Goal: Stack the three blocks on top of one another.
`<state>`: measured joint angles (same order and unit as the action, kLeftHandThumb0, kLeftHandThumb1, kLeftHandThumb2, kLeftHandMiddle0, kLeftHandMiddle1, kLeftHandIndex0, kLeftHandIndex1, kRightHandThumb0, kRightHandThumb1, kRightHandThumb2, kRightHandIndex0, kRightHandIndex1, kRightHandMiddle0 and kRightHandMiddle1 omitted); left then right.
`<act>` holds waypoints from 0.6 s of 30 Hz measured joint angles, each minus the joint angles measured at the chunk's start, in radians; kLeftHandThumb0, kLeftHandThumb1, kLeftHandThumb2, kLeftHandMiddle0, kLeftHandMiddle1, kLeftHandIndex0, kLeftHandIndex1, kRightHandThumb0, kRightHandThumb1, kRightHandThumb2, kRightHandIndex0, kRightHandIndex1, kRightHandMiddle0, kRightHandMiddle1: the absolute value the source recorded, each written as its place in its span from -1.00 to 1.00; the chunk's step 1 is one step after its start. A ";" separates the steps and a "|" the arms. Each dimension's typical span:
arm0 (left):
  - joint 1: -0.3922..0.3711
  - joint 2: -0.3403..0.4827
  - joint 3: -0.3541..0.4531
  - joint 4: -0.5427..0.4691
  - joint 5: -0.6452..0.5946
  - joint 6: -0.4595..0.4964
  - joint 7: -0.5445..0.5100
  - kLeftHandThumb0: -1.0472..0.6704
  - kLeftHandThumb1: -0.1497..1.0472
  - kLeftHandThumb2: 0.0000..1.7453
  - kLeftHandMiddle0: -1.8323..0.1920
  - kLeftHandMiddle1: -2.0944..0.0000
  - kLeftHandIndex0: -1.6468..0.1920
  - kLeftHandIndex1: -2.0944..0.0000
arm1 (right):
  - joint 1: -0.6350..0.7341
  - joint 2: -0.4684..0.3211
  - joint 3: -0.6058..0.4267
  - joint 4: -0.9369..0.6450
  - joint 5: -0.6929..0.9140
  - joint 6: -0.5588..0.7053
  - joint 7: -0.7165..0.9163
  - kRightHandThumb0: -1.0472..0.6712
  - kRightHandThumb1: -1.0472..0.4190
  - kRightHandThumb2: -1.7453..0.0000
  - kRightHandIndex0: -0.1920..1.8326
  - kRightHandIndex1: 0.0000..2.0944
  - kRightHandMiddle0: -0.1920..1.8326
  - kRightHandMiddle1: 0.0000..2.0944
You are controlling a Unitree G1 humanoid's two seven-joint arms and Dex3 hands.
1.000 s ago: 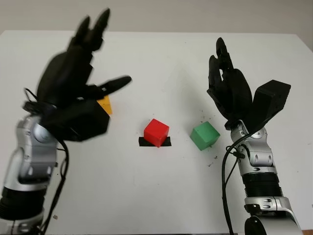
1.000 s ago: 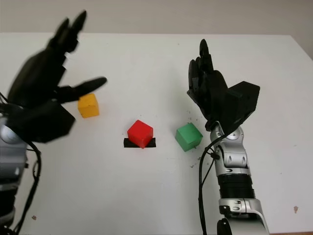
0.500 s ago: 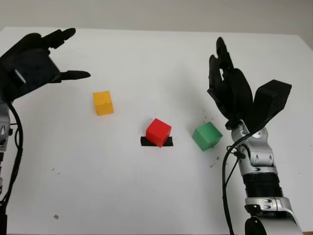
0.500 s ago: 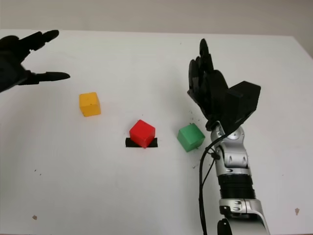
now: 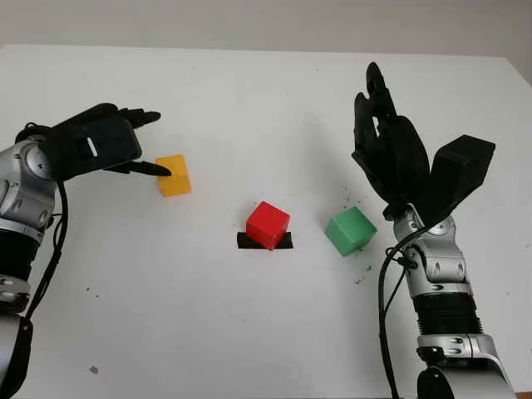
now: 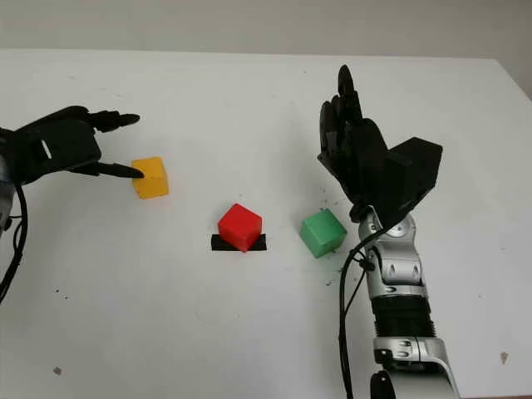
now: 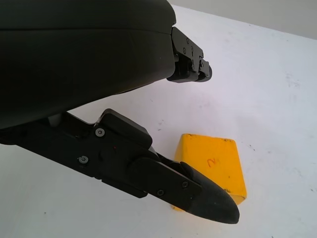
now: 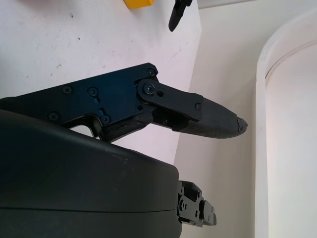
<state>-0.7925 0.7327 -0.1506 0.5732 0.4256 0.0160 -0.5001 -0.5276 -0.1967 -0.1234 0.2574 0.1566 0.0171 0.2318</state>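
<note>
Since half a second earlier, the black three-fingered left hand [image 5: 104, 148] had dropped from the upper left corner of the head views to the left-centre, beside the small yellow cube-shaped block [image 5: 174, 174], while the black right hand [image 5: 391, 154] had not shifted from its raised place at the right of the frame. The left hand held nothing; its lower finger [image 7: 198, 196] reached to the yellow block's near side, apparently touching or just short of it, and the upper finger [image 7: 190, 69] hung above and apart from the block. The right hand was likewise released, above and behind the green cube-shaped block [image 5: 350, 231]. The red cube-shaped block [image 5: 268, 224] sat at the middle of the frame on a short strip of black tape [image 5: 246, 241], between the other two and well apart from the yellow one. No block was yet stacked. The likely trouble was that the lower finger would nudge the yellow block sideways before the upper finger came down, so the closing fingers would catch a corner or miss it. All three blocks lay on a plain white table [image 5: 266, 332] dotted with a few dark specks, with a pale wall behind its far edge.
</note>
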 measured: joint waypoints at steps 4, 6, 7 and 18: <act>0.000 -0.001 -0.009 0.005 0.000 0.009 -0.020 -0.78 0.73 -0.95 0.96 0.96 0.59 0.95 | 0.000 0.000 -0.001 0.000 0.003 0.000 0.003 -0.55 -1.00 0.18 -1.00 -1.00 -1.00 -1.00; 0.000 -0.001 -0.018 0.005 0.003 0.014 -0.022 -0.73 0.71 -0.95 0.97 0.96 0.58 0.95 | 0.000 -0.001 -0.001 0.000 0.003 0.000 0.005 -0.56 -1.00 0.18 -1.00 -1.00 -1.00 -1.00; 0.000 -0.003 -0.020 0.005 0.003 0.014 -0.021 -0.70 0.68 -0.95 0.97 0.96 0.57 0.94 | 0.000 -0.001 -0.001 0.000 0.002 0.000 0.005 -0.57 -1.00 0.19 -1.00 -1.00 -1.00 -1.00; 0.023 -0.006 -0.095 0.008 0.185 -0.056 0.240 -0.62 0.67 -0.94 0.85 0.93 0.38 0.90 | -0.002 -0.007 0.000 0.000 0.002 0.000 0.011 -0.55 -1.00 0.19 -1.00 -1.00 -1.00 -1.00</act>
<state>-0.7691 0.7269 -0.2460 0.5810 0.6105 -0.0404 -0.2605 -0.5293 -0.2039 -0.1239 0.2576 0.1587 0.0168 0.2431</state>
